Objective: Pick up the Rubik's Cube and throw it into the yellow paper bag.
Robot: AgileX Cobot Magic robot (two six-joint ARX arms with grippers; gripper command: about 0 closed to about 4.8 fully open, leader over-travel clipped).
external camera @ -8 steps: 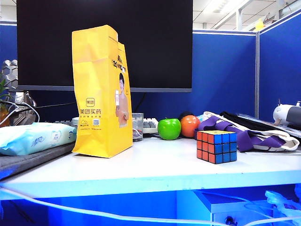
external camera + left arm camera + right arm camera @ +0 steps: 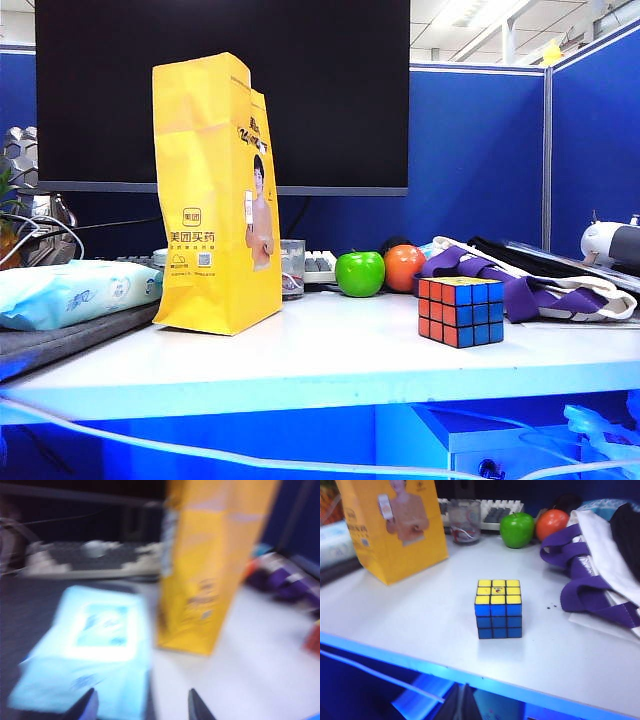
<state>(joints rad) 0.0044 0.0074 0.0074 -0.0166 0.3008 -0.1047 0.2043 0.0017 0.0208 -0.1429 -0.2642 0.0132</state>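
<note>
Nearest, the left gripper (image 2: 142, 707) shows only two dark fingertips at the edge of its blurred wrist view; they look apart there, and the fingers are open and hold nothing, hovering off the table's (image 2: 330, 365) near edge in front of the pale blue wipes pack (image 2: 92, 652). The right gripper (image 2: 461, 705) is likewise back from the table edge, its fingers (image 2: 468, 706) pressed together into one dark wedge, empty and touching nothing.

Further in, the Rubik's Cube (image 2: 498, 609) sits flat on the white table, near its front edge, yellow face up and a blue face toward the right wrist camera; in the exterior view it (image 2: 461, 311) shows red and blue sides. It stands alone, well apart from the yellow paper bag (image 2: 213, 195), which stands upright to the left, beside the wipes pack (image 2: 75, 293).

Behind the cube lie a green apple (image 2: 360, 274) and an orange fruit (image 2: 404, 268), side by side, with a purple-strapped cloth bag (image 2: 525, 280) to their right. A dark monitor (image 2: 330, 90) fills the back.
</note>
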